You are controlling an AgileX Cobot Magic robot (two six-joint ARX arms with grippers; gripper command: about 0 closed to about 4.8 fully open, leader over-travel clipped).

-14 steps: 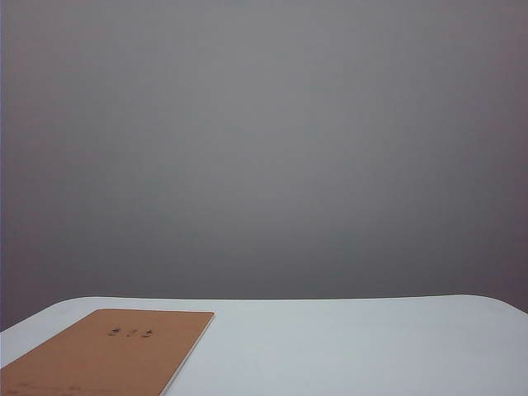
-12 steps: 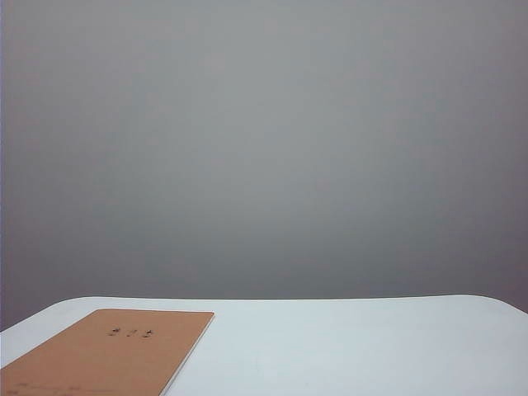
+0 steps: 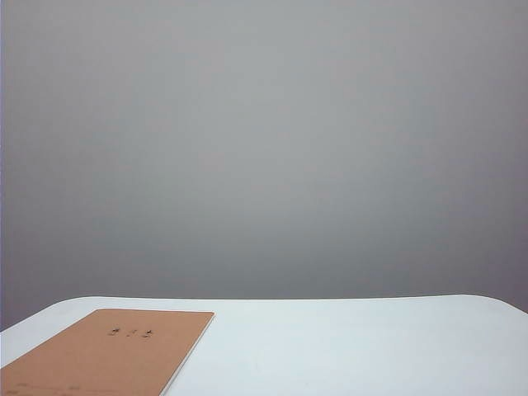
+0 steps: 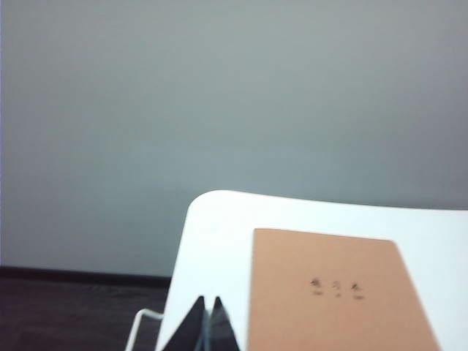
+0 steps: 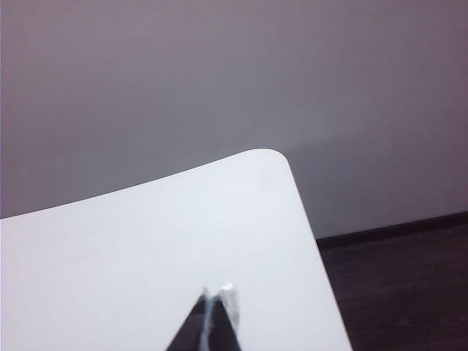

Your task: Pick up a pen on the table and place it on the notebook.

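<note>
Pen: since no view shows it, you search beyond the notebook [image 3: 111, 353] first.
Left gripper [image 4: 207, 319]: fingers pressed together, empty, beside the notebook's edge.
Right gripper [image 5: 216, 311]: fingers pressed together, over bare desk [image 5: 146, 248], away from the notebook.

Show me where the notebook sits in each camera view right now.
Exterior view: notebook at the lower left, flat on the table.
Left wrist view: notebook just beyond the shut left hand.
Right wrist view: not in it.
Shared landmark: the notebook's dark printed characters.

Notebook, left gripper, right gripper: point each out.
notebook [image 4: 325, 289], left wrist view, middle of the tan cover.
left gripper [image 4: 207, 306], left wrist view, between its shut fingertips.
right gripper [image 5: 216, 295], right wrist view, between its shut fingertips.
</note>
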